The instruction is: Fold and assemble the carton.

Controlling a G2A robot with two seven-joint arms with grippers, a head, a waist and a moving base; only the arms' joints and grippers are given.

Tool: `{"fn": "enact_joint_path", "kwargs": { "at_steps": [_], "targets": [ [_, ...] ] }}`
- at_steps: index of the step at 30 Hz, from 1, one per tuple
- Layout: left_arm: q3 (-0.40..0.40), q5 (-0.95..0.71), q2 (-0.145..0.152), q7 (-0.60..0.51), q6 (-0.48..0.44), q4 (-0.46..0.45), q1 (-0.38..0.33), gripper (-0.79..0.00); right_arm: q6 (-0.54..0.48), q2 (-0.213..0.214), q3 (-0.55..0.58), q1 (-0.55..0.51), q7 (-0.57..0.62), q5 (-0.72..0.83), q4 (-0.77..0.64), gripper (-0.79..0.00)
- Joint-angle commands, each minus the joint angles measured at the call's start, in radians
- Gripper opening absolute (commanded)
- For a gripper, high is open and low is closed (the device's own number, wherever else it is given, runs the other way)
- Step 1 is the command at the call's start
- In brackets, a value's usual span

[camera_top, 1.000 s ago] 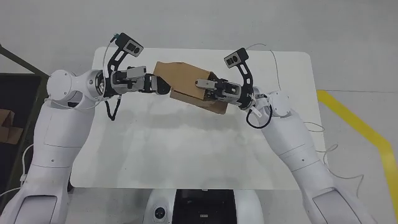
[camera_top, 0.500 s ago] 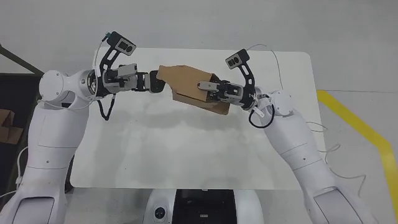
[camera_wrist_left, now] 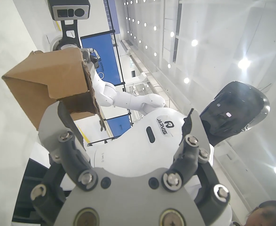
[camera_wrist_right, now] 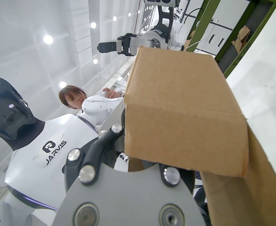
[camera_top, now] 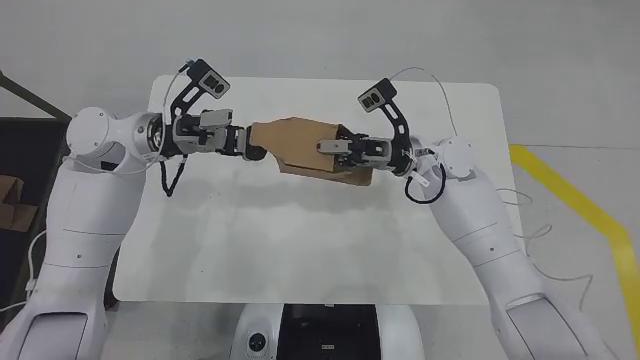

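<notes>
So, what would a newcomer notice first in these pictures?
First the brown carton, partly folded, between the two arms above the far half of the white table. The right arm's fingers are shut on its wall, while the left arm's fingers stand open, one against a flap.

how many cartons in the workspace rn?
1. The carton is over the table's far middle, between the arms: the right gripper is clamped on one end, and the left gripper is open at the other. Nothing suggests a second one hidden.
</notes>
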Motion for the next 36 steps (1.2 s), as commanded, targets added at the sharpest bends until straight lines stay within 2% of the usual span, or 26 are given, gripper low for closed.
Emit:
{"fn": "enact_joint_path", "kwargs": {
  "at_steps": [1,29,36],
  "targets": [
    [0.007,0.002,0.000,-0.004,0.002,0.000,-0.006,0.000,-0.001,0.000,-0.001,-0.002,0.001,-0.001,-0.001,-0.785],
    [0.102,-0.031,-0.004,-0.053,0.056,-0.013,-0.044,0.000,-0.012,0.001,-0.015,-0.012,0.009,0.015,-0.020,-0.785],
    [0.092,-0.026,-0.002,-0.039,0.040,0.001,-0.053,0.000,-0.017,0.004,-0.009,-0.022,0.008,0.015,-0.028,-0.785]
  ]
}}
